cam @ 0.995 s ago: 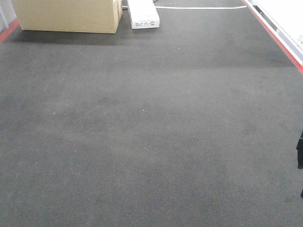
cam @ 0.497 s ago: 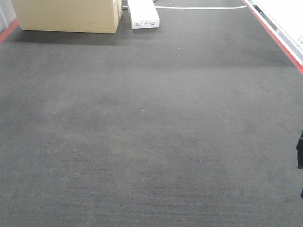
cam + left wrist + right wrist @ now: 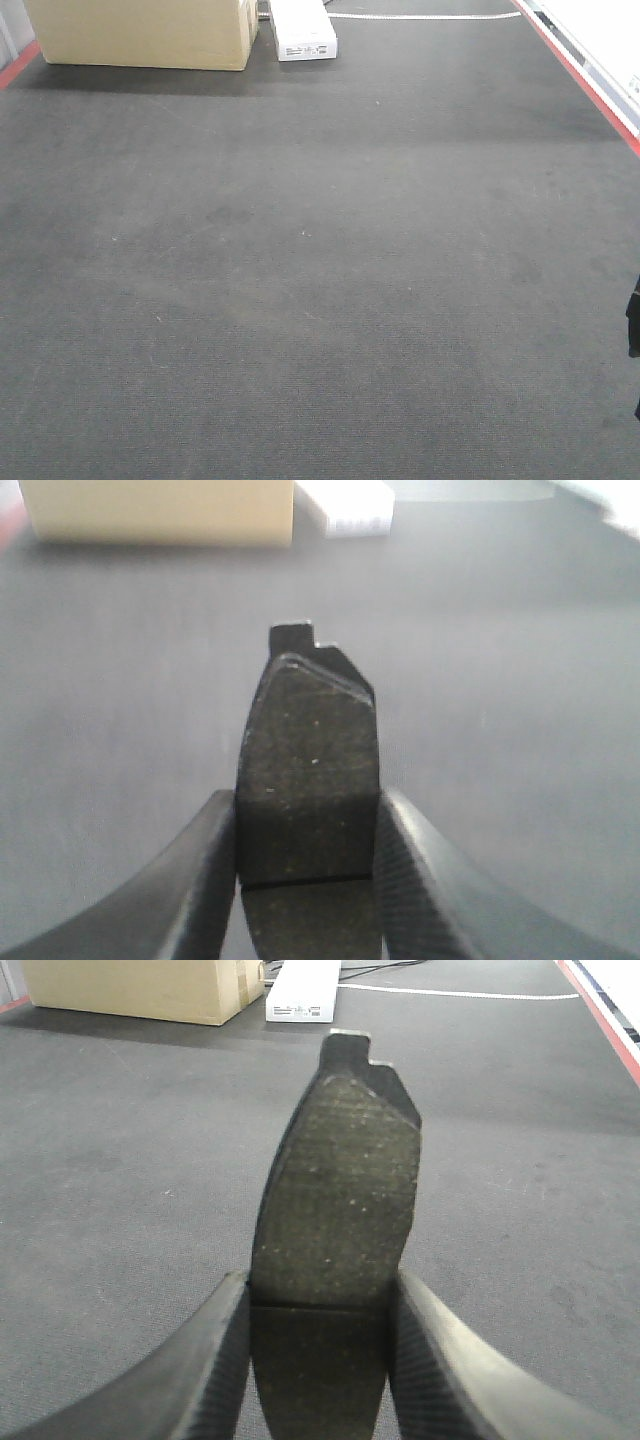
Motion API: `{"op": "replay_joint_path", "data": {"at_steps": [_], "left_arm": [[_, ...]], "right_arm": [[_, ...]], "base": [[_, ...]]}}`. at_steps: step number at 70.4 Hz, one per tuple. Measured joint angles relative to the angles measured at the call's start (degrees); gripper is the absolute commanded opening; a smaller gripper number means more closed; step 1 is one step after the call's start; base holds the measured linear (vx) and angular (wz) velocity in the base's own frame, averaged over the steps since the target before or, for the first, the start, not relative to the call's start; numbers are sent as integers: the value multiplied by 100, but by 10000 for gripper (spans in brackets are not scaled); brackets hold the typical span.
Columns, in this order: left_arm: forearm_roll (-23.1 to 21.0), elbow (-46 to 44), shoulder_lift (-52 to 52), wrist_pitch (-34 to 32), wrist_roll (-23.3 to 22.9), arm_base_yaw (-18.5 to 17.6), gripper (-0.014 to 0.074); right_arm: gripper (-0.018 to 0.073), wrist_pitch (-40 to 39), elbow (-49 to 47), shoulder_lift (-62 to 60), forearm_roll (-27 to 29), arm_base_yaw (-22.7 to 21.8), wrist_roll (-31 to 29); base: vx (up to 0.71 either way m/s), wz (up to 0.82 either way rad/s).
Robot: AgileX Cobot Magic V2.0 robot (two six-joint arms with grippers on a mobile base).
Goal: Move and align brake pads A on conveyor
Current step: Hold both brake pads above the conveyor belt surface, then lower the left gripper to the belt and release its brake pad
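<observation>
Front view: dark grey belt [image 3: 320,300] fills nearly everything. Cardboard box [image 3: 140,35] sits on its far left corner, white carton [image 3: 303,30] just right of the box. A white cable [image 3: 420,16] runs further right from there, and a red edge strip [image 3: 590,85] lies well across from the box on the right side. Dark shape [image 3: 633,320] at the right border, far from the box; can't tell what it is.

Left wrist view: left gripper [image 3: 307,820] is clamped on a brake pad [image 3: 307,770], its fingers [image 3: 200,880] pressed to both long edges, gap only as wide as the pad. Pad stands on end with its grey face to the camera and groove low between the fingers. The black backing tab on top points toward the box [image 3: 155,510]. Belt [image 3: 520,700] behind it is blurred; contact with the belt not visible.

Right wrist view: right gripper [image 3: 320,1290] grips a second brake pad [image 3: 335,1200] the same way, fingers [image 3: 430,1360] tight on both sides. The tab points toward the carton [image 3: 303,990], right of the box [image 3: 130,985]. Belt [image 3: 520,1190] lies behind.
</observation>
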Motion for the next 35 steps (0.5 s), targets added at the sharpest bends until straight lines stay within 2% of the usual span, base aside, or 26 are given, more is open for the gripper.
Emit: {"op": "replay_joint_path", "data": {"at_steps": [19, 35], "left_arm": [[46, -1081, 2153, 1018, -296, 0, 3], [225, -1736, 3676, 1255, -405, 0, 8]], "right_arm": [[-5, 0, 0, 0, 0, 0, 0], [-5, 0, 0, 0, 0, 0, 0]], "base": [[0, 0], [0, 0]]}}
